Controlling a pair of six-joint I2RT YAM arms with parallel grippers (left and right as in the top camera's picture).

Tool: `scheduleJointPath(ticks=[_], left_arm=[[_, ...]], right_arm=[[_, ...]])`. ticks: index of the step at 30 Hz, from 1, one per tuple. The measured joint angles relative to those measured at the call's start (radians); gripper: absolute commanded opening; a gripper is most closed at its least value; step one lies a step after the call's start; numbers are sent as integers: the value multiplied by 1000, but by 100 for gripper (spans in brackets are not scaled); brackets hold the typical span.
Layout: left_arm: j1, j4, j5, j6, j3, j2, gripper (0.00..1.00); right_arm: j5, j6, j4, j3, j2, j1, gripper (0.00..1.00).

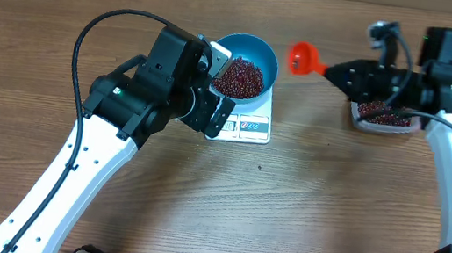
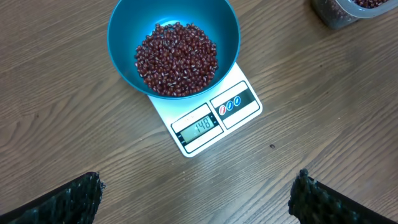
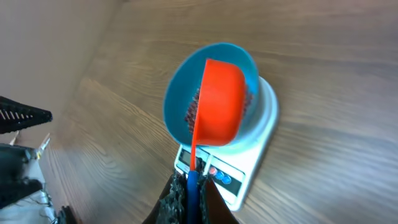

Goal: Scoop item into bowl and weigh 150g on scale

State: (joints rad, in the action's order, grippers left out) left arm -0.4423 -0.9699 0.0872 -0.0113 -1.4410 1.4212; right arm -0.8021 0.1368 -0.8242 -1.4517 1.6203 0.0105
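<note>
- Left gripper (image 2: 196, 202): jaws spread wide and empty; it hovers over the wooden table (image 2: 323, 124) on the display side of the scale, touching neither scale nor bowl
- Right gripper (image 3: 189, 196): fingers clenched on the handle of the red scoop (image 3: 217, 102), held in the air; overhead, the scoop head lies between the bowl and the tub
- Beans (image 2: 177, 59): a dark red heap covering the bottom of the blue bowl (image 2: 124, 31)
- Scale (image 2: 245, 78): white, flat on the table, carrying the bowl on its platform; its display (image 2: 198, 127) is uncovered and reads 148
- Clear tub (image 1: 382, 120): holds more beans, well apart from the scale, beneath the right arm
</note>
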Motion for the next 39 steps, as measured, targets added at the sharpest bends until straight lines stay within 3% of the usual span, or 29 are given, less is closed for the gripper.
scheduleJointPath(ticks=[12, 23, 39], left_arm=[[0, 0, 0, 0, 0, 0, 100], [0, 0, 0, 0, 0, 0, 100], [0, 0, 0, 0, 0, 0, 100]], right_arm=[[304, -58, 93, 0, 0, -262, 4], [598, -8, 143, 0, 0, -428, 3], [721, 220, 166, 0, 0, -503, 3]])
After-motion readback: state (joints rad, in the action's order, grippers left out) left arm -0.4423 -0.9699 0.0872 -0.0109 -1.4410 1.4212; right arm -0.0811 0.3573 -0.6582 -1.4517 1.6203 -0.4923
